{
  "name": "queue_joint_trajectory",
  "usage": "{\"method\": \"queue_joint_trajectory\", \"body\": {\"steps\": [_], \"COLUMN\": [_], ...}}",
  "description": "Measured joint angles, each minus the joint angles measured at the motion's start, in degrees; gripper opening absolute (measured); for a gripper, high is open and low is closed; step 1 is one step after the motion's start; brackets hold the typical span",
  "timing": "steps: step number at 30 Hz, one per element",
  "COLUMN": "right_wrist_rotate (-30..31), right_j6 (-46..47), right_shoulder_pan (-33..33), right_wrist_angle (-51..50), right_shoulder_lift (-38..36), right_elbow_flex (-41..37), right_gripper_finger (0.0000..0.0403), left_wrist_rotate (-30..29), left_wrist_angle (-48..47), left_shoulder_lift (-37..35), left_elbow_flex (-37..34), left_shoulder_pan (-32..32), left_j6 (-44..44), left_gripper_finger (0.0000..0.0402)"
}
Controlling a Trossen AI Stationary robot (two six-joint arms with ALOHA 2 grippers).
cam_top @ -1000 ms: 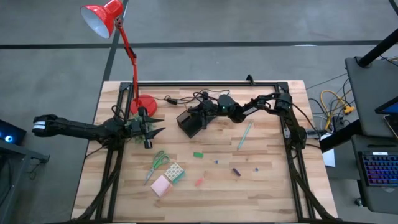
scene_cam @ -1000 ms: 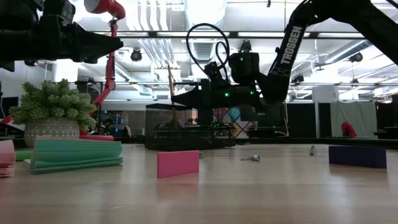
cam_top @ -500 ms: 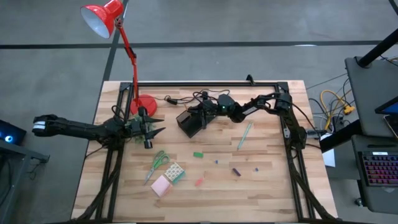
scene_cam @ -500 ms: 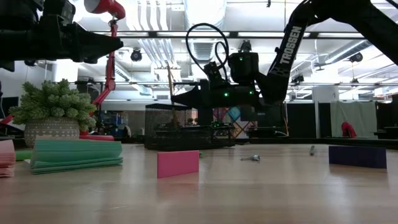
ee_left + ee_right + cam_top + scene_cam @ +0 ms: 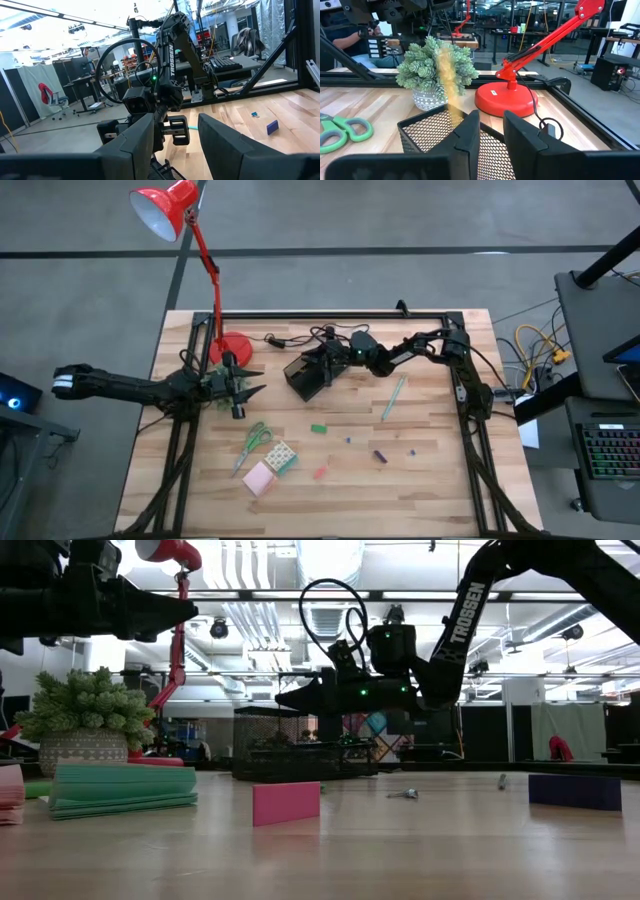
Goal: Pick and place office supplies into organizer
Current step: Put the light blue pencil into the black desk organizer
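My wooden table (image 5: pixel 430 480) sits in an open workshop, a red lamp (image 5: pixel 165 208) at its back. Since a second ago, the pencil that stood in my right gripper (image 5: pixel 318 360) over the black mesh organizer (image 5: pixel 303 377) has dropped, blurred, into the basket (image 5: pixel 451 80) — those fingers now parted. One pair of scissors (image 5: pixel 255 440), one pink pad (image 5: pixel 259 477), one pen (image 5: pixel 393 397) lie loose. My left gripper (image 5: pixel 243 385) hangs apart, empty.

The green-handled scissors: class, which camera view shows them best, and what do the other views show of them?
The high view shows the scissors whole, lying flat on the table left of the patterned block. The right wrist view catches only the green handles at its edge. The low and left wrist views show nothing clearly identifiable as them.
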Motion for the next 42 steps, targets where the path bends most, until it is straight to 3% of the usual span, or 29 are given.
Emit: {"method": "queue_joint_trajectory", "body": {"steps": [18, 29, 34, 42], "right_wrist_rotate": [-0.02, -2.46, -5.07, -4.95], "right_j6": [0.02, 0.04, -2.76, -17.97], "right_shoulder_pan": [0.02, 0.18, 0.32, 1.49], "right_wrist_angle": [-0.03, -1.18, -11.84, -40.57], "right_shoulder_lift": [-0.43, -4.60, -9.16, -23.83], "right_elbow_flex": [-0.04, -0.04, -0.04, -0.07], "right_gripper_finger": [0.0068, 0.0095, 0.0121, 0.0145], "left_wrist_rotate": [0.00, 0.00, 0.00, 0.00], "left_wrist_angle": [-0.01, -0.02, -0.04, -0.07], "left_shoulder_lift": [0.00, 0.00, 0.00, 0.00], "left_elbow_flex": [0.00, 0.00, 0.00, 0.00], "left_shoulder_pan": [-0.01, -0.01, 0.00, -0.01], "left_j6": [0.00, 0.00, 0.00, 0.00], "left_gripper_finger": [0.0142, 0.0142, 0.0142, 0.0142]}}
